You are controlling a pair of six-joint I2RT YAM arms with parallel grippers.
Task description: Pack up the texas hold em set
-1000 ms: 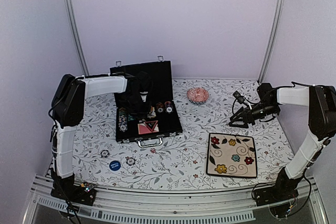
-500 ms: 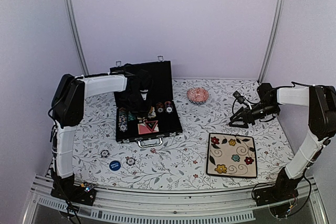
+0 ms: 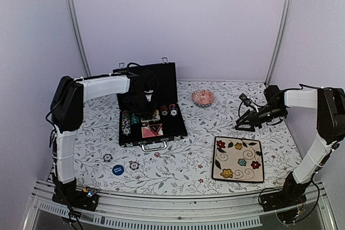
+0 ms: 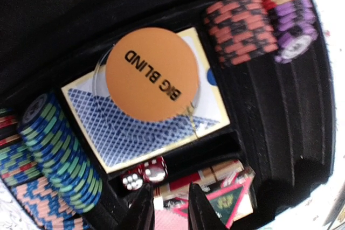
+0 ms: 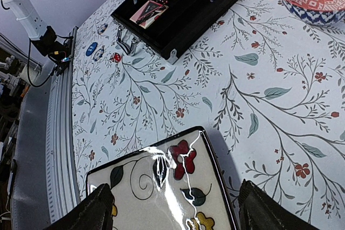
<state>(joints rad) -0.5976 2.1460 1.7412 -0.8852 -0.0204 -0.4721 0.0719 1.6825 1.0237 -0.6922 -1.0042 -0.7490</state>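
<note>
The black case (image 3: 152,123) lies open at the back left, lid upright. In its tray I see chip stacks (image 4: 60,152), a blue card deck (image 4: 135,130) with an orange "BIG BLIND" button (image 4: 152,74) on it, two red dice (image 4: 143,173) and a pink deck (image 3: 152,130). My left gripper (image 3: 146,98) hovers over the tray, its fingers (image 4: 141,211) a little apart with nothing between them. A blue button (image 3: 118,169), two loose chips (image 3: 108,158) (image 3: 134,165) and a red die (image 3: 157,154) lie on the table in front of the case. My right gripper (image 3: 243,121) is wide open and empty.
A cream flowered plate (image 3: 238,159) lies at the front right, under my right gripper in the right wrist view (image 5: 161,187). A pink patterned bowl (image 3: 203,97) stands at the back centre. The metal rail (image 3: 172,197) runs along the near edge.
My left gripper has drawn up and back a little over the case tray. The right arm has not moved.
</note>
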